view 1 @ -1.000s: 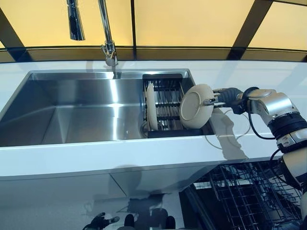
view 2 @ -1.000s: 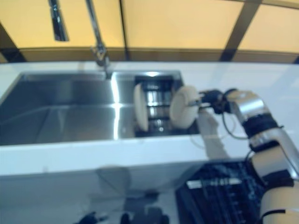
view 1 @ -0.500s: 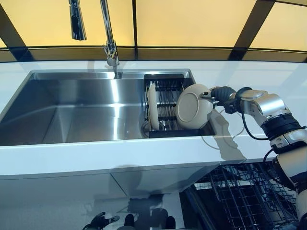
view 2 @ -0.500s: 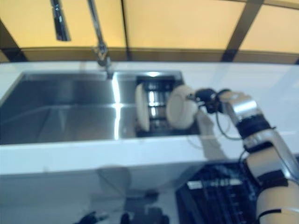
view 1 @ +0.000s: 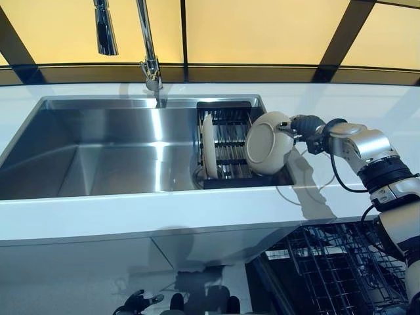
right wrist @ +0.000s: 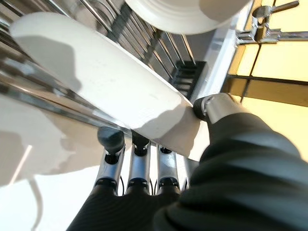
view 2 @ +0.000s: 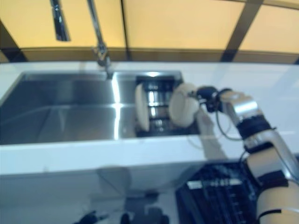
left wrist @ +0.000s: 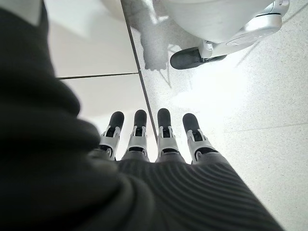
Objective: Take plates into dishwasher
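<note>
My right hand is shut on the rim of a cream plate and holds it tilted on edge just above the right end of the black dish rack in the sink. In the right wrist view the plate is pinched between the thumb and the fingers. A second cream plate stands upright in the rack's left side. The dishwasher's open wire basket is low at the right, under the counter. My left hand hangs low over the floor, open and empty.
The steel sink is set in a white counter. A tall faucet stands behind the sink, with windows beyond it. A wheeled base shows on the tiled floor.
My right hand has closed on the plate, and the plate's face has tipped slightly. The standing plate has not moved.
</note>
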`<state>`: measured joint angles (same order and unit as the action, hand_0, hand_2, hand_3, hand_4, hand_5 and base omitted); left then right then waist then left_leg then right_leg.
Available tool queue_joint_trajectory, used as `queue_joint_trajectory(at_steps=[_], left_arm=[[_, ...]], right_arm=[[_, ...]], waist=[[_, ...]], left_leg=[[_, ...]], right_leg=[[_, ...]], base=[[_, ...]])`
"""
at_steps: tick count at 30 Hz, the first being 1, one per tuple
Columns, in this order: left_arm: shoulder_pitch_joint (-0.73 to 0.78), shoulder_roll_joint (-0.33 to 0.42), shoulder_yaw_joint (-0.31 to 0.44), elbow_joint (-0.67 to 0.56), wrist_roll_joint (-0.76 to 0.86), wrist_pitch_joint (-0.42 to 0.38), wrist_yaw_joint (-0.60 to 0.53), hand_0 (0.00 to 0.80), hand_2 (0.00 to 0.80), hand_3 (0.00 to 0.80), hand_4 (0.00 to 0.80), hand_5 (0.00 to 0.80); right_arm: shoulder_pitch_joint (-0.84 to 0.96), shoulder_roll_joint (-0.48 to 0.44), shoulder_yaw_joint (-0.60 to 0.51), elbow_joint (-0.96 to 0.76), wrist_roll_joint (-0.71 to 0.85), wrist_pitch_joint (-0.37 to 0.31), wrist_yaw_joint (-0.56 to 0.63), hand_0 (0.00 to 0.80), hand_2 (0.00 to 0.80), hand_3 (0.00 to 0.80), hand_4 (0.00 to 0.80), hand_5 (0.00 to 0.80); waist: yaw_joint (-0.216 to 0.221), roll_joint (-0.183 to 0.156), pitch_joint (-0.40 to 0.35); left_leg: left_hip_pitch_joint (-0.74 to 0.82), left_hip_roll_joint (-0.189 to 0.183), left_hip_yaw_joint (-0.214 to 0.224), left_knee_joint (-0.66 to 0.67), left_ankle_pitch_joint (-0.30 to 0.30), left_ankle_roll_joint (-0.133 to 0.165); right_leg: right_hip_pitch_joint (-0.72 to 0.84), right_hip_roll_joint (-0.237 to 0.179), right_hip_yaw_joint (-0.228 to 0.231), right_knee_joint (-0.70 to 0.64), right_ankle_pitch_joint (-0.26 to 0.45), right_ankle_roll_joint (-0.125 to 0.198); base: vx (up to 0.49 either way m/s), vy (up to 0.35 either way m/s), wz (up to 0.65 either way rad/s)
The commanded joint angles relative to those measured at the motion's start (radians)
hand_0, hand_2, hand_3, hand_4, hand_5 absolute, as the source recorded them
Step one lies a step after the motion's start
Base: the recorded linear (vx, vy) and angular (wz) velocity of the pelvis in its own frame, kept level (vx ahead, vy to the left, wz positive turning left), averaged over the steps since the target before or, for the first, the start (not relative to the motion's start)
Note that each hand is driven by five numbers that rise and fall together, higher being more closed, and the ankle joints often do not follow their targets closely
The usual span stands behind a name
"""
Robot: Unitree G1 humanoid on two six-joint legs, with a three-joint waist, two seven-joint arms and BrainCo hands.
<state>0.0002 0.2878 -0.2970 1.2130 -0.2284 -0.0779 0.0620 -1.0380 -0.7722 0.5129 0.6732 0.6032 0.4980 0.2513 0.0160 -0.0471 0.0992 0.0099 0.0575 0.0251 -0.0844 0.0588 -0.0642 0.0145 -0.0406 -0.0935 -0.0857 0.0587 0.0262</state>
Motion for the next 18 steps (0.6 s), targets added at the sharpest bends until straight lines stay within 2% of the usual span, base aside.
queue_joint_trajectory(at_steps=[1, 8, 18], left_arm=[[-0.037, 0.029, -0.043, 0.039, -0.027, -0.033, 0.012, 0.0, 0.0, 0.0, 0.0, 0.0], [-0.029, 0.037, -0.04, 0.048, -0.017, -0.04, 0.009, 0.0, 0.0, 0.0, 0.0, 0.0], [-0.02, 0.041, -0.043, 0.056, -0.01, -0.044, -0.002, 0.0, 0.0, 0.0, 0.0, 0.0]], right_arm=[[-0.104, -0.092, -0.02, 0.0, 0.047, -0.1, -0.08, 0.8, 0.8, 0.8, 0.8, 0.8], [-0.131, -0.179, -0.05, -0.03, 0.132, -0.141, -0.157, 0.8, 0.8, 0.8, 0.8, 0.8], [-0.127, -0.266, -0.073, -0.018, 0.163, -0.188, -0.165, 0.8, 0.8, 0.8, 0.8, 0.8]], waist=[[0.027, -0.058, -0.032], [0.005, -0.067, -0.05], [-0.032, -0.068, -0.066]], left_leg=[[-0.004, -0.016, -0.013, -0.003, -0.015, -0.002], [0.019, -0.009, 0.009, -0.003, -0.027, 0.0], [0.047, 0.0, 0.038, -0.003, -0.041, 0.001]], right_leg=[[-0.03, -0.072, 0.005, -0.002, 0.059, 0.078], [-0.021, -0.067, 0.021, -0.002, 0.059, 0.08], [-0.015, -0.054, 0.058, -0.002, 0.058, 0.08]], base=[[0.0, 0.0, 0.0], [0.003, -0.001, -0.01], [0.011, -0.004, -0.14]])
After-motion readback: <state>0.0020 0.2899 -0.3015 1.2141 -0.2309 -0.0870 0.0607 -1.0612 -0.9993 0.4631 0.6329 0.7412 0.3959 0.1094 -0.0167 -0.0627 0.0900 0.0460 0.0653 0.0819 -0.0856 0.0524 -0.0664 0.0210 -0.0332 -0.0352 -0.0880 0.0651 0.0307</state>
